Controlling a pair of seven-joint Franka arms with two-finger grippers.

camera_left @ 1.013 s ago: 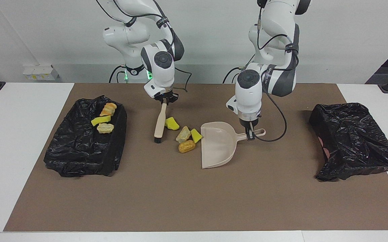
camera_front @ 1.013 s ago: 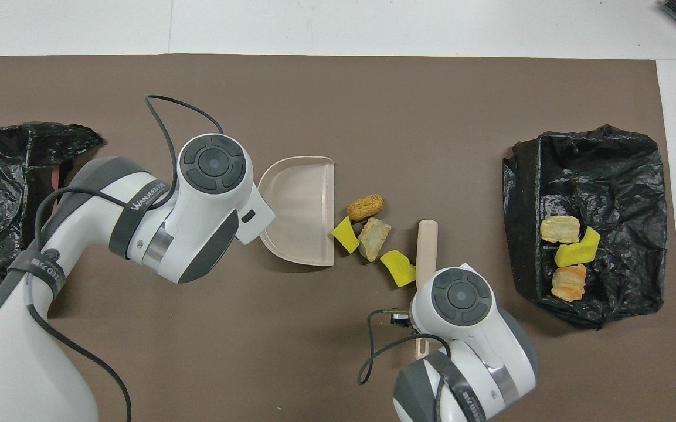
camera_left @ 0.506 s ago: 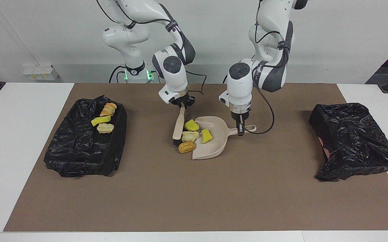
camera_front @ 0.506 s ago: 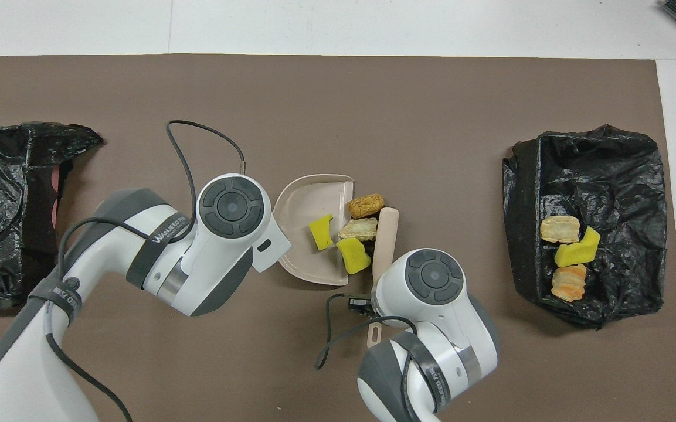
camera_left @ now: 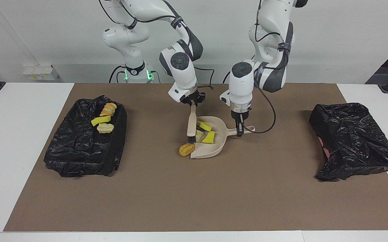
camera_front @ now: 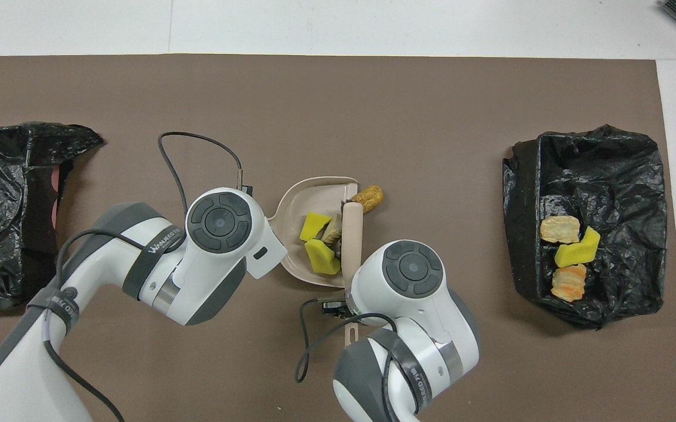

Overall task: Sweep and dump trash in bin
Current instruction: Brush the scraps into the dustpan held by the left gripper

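Note:
My left gripper (camera_left: pixel 239 130) is shut on the handle of the beige dustpan (camera_left: pixel 214 151), which lies on the mat mid-table. My right gripper (camera_left: pixel 192 104) is shut on the brush (camera_left: pixel 191 124), whose bristles stand at the pan's mouth. Two yellow wedges (camera_left: pixel 209 137) and a beige lump (camera_left: pixel 199 135) lie in the pan; they also show in the overhead view (camera_front: pixel 321 264). An orange-brown chunk (camera_left: pixel 186 149) lies on the mat just outside the pan's mouth, beside the brush tip. The black-lined bin (camera_left: pixel 79 151) at the right arm's end holds three scraps (camera_left: pixel 105 127).
A second crumpled black bag (camera_left: pixel 352 141) lies at the left arm's end of the table. A brown mat (camera_left: pixel 194 195) covers the table, with white table edges (camera_left: pixel 12 134) at both ends. A cable loops from the left wrist over the mat.
The brush swept toward the left arm's end and the dustpan moved to meet it. Both yellow wedges and the beige lump went into the pan; the orange-brown chunk stayed outside.

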